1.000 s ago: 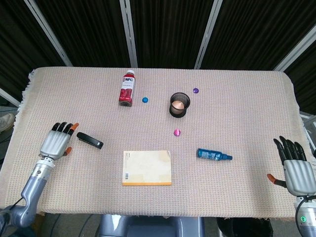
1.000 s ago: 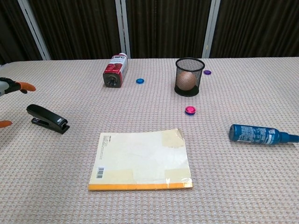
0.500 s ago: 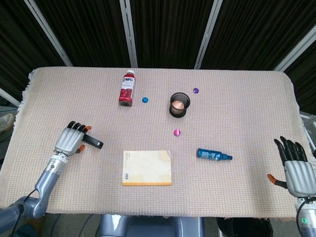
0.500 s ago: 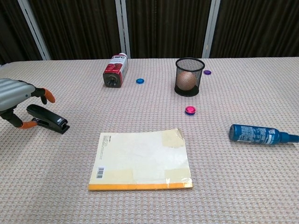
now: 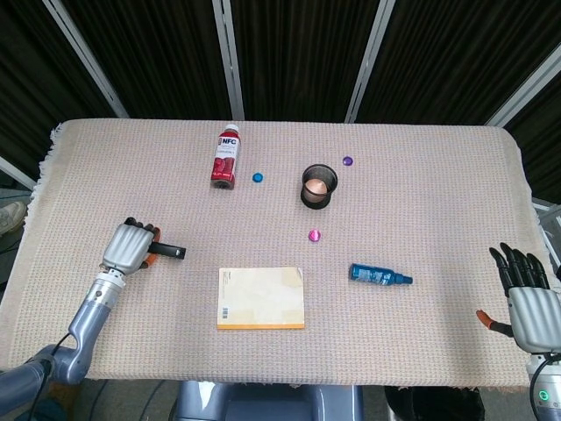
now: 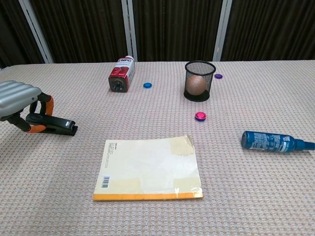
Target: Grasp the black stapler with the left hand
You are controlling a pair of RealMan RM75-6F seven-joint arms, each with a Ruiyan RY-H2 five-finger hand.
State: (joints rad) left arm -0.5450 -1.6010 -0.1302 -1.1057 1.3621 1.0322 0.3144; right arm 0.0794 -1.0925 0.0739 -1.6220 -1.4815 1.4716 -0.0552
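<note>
The left hand (image 6: 19, 101) is curling its fingers (image 6: 47, 104) around the nose of the black stapler (image 6: 55, 125), which is lying near the table's (image 5: 421, 210) left edge, leaving the rear free; the right hand (image 5: 524, 303), spread and empty, is idling at the far right, clear of the work
</note>
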